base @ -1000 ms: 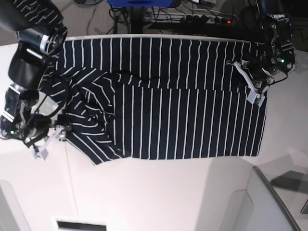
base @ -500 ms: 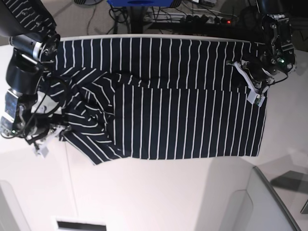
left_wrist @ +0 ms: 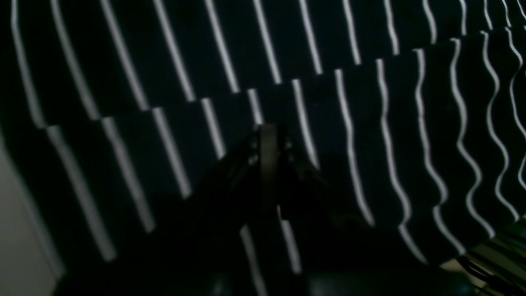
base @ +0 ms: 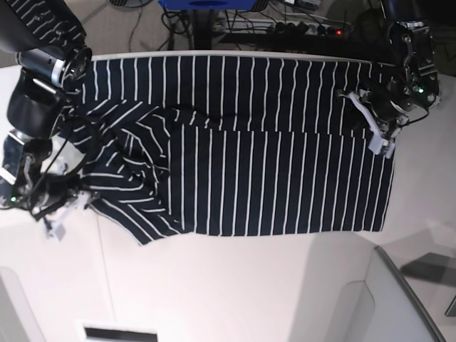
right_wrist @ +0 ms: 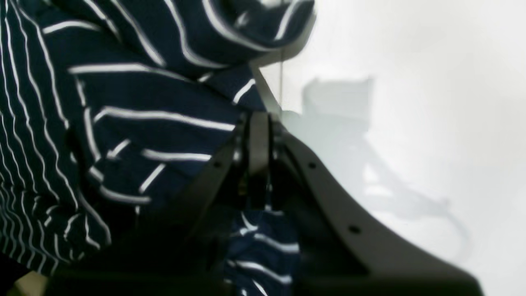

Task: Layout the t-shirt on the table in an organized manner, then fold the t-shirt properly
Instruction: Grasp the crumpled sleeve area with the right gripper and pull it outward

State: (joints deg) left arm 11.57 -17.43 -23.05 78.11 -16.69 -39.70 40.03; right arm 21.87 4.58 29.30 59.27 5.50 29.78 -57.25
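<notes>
While the t-shirt (base: 242, 164) lies spread on the table (base: 235, 285), the right gripper (right_wrist: 258, 123) is clamped on its crumpled edge, and the left gripper (left_wrist: 269, 135) is pressed together on the cloth.

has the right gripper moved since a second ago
Yes. In the base view the right gripper has slid toward the image's left, away from the table seam line, closing on the t-shirt edge.

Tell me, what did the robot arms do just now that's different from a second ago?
The right gripper slid toward the base view's left and shut its fingers on the t-shirt, at its crumpled edge. The left gripper stayed shut on the opposite side, and the shirt's flat part didn't move.
</notes>
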